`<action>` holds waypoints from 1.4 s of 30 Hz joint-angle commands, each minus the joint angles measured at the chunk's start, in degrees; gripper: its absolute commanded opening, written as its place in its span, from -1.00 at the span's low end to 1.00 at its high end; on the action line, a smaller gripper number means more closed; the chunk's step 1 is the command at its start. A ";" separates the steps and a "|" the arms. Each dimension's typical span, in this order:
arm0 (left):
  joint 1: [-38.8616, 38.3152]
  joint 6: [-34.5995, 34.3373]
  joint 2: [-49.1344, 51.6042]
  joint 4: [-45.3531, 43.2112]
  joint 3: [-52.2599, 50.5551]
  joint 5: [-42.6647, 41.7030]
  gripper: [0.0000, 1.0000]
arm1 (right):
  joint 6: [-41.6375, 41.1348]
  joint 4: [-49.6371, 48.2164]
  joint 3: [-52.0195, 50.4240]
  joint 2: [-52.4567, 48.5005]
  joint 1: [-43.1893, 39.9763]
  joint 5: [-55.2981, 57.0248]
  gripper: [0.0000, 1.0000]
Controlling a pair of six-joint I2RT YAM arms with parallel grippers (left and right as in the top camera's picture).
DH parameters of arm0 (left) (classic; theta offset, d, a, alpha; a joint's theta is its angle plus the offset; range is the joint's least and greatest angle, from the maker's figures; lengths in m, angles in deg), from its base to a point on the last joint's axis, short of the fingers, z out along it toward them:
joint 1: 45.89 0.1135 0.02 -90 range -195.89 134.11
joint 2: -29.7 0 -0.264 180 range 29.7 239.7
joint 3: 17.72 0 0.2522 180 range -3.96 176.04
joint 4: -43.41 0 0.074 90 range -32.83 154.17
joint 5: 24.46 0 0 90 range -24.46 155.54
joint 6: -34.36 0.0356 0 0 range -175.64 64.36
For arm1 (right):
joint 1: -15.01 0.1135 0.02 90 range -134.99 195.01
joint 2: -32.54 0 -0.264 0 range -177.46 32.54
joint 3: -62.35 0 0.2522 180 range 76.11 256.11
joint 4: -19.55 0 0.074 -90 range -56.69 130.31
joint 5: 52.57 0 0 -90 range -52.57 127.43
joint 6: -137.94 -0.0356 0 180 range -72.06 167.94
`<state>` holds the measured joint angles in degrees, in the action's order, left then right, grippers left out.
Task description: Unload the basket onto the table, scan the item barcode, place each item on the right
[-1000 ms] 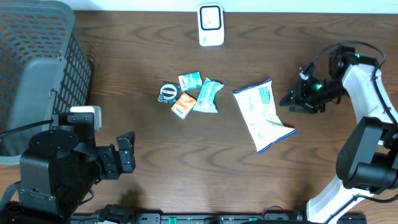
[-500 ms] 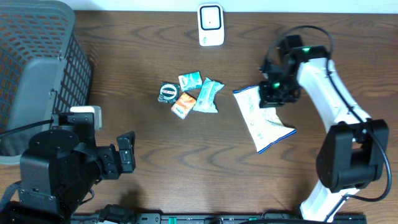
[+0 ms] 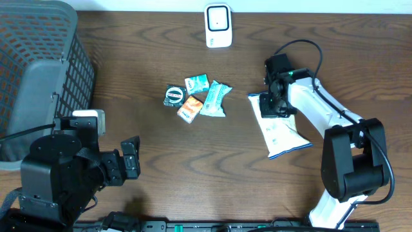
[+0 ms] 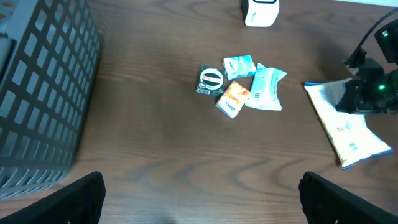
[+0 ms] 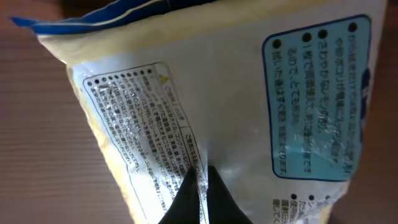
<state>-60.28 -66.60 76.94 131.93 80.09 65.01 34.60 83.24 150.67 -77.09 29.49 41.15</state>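
A white snack bag (image 3: 278,129) with blue edges and printed text lies flat on the table, right of centre. My right gripper (image 3: 273,106) is down on its upper end. In the right wrist view its black fingertips (image 5: 202,177) are shut together, pinching the raised seam of the bag (image 5: 249,81). The white barcode scanner (image 3: 218,26) stands at the table's far edge. My left gripper (image 4: 200,186) hangs open and empty over bare wood at the front left, far from the bag (image 4: 348,127).
A cluster of small packets (image 3: 196,96) lies at the table's centre. A dark mesh basket (image 3: 38,64) fills the far left corner. The right arm's cable loops above the bag.
The right arm swung in from the right edge onto the bag and its jaws shut on the seam. The bag shifted slightly. The left arm stayed still.
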 commanded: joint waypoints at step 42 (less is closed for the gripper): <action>0.20 -0.72 0.22 0.04 0.52 0.13 0.95 | 0.17 11.13 13.11 0.31 -1.29 -13.49 -0.90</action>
<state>-60.28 -66.60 76.94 131.93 80.09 65.03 33.26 92.69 158.28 -76.93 29.12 28.58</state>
